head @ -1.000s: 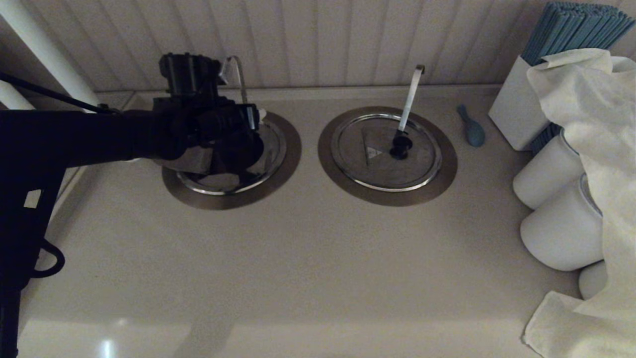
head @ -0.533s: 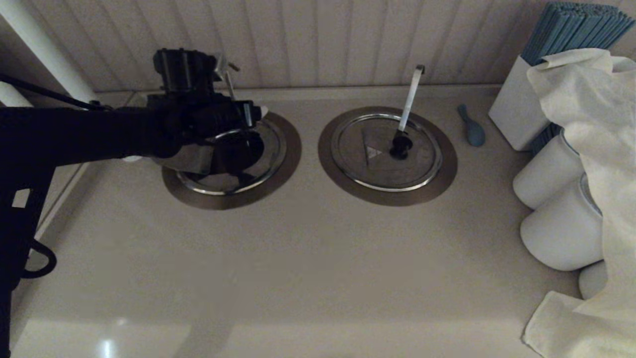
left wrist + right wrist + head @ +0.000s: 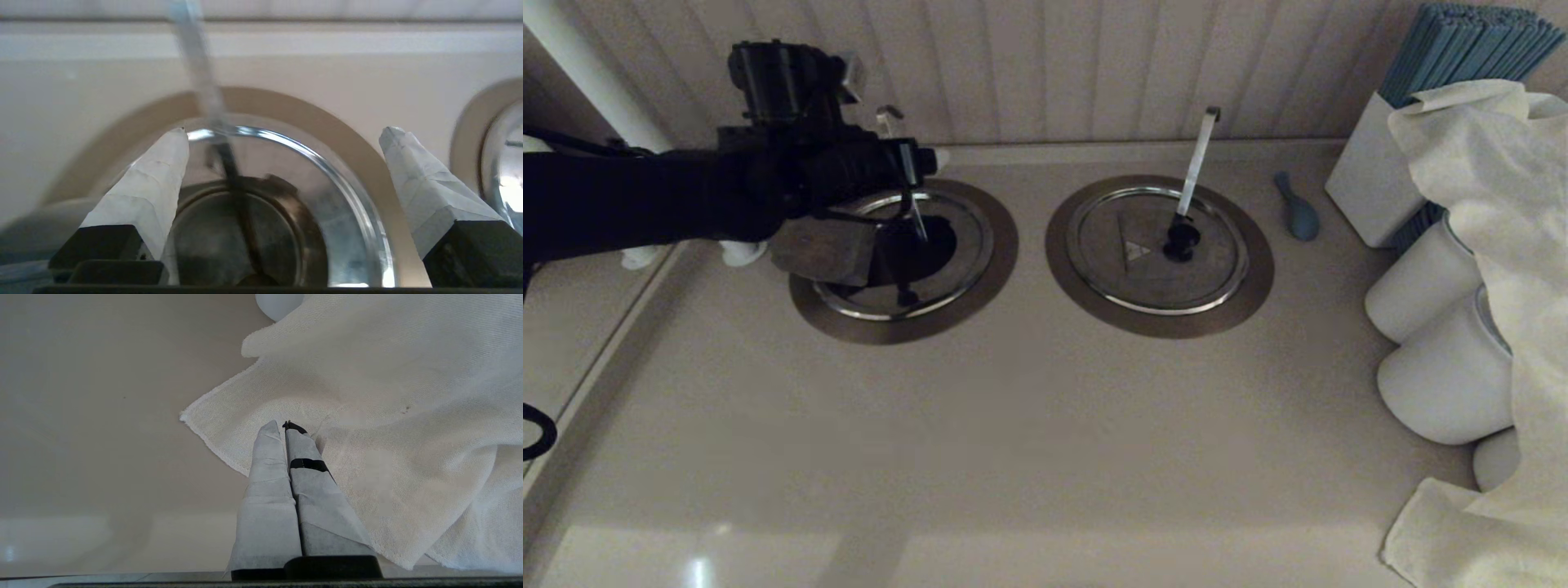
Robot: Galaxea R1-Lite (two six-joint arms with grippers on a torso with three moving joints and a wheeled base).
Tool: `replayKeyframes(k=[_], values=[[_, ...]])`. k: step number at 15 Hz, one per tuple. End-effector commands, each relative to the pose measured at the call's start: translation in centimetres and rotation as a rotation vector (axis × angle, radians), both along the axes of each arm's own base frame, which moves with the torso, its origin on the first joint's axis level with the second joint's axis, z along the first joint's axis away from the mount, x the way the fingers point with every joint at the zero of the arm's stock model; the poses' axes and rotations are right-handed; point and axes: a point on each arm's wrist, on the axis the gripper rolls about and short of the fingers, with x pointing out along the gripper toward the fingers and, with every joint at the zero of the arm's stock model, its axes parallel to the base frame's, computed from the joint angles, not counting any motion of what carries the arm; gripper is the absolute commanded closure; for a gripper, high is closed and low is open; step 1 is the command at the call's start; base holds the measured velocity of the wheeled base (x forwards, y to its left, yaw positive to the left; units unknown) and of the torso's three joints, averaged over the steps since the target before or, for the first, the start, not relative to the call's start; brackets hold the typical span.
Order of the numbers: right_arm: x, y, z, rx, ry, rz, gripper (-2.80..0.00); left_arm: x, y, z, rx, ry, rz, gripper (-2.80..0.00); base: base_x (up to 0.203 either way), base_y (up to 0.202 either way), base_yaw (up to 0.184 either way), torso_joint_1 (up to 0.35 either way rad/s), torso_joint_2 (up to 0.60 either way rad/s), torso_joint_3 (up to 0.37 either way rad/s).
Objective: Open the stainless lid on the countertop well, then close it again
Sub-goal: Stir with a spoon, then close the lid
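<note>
Stainless lid (image 3: 907, 278) folded open; left claw (image 3: 286, 134) spread, seemingly clear above.

Two white-wrapped fingers (image 3: 151, 183) of the left gripper (image 3: 286, 136) stood spread wide apart above the stainless lid (image 3: 335, 204). A thin handle (image 3: 204, 90) rose between them from the dark countertop well (image 3: 245, 237), set in the pale counter (image 3: 81, 94).
</note>
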Motion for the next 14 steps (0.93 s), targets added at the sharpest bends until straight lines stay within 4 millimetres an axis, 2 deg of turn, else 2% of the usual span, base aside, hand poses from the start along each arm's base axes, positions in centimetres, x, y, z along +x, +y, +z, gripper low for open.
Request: replayKeyframes(k=[1,6,11,14], values=[[0.0,0.0,0.0,0.000,0.001,0.001,0.00,-0.9,1.1,1.5,-0.009,-0.032,0.021,-2.80,0.000,0.000,0.000,0.000,0.00,0.000],[0.0,0.0,0.0,0.000,0.000,0.001,0.00,-3.7,5.1,4.4,-0.018,-0.010,0.082,-2.80,0.000,0.000,0.000,0.000,0.00,0.000],[0.0,0.0,0.0,0.000,0.001,0.001,0.00,-3.8,6.5,4.2,-0.017,0.019,0.106,-2.80,0.000,0.000,0.000,0.000,0.00,0.000],[0.0,0.0,0.0,0.000,0.000,0.001,0.00,-4.7,8.6,3.8,0.025,0.122,0.129,-2.80,0.000,0.000,0.000,0.000,0.00,0.000]])
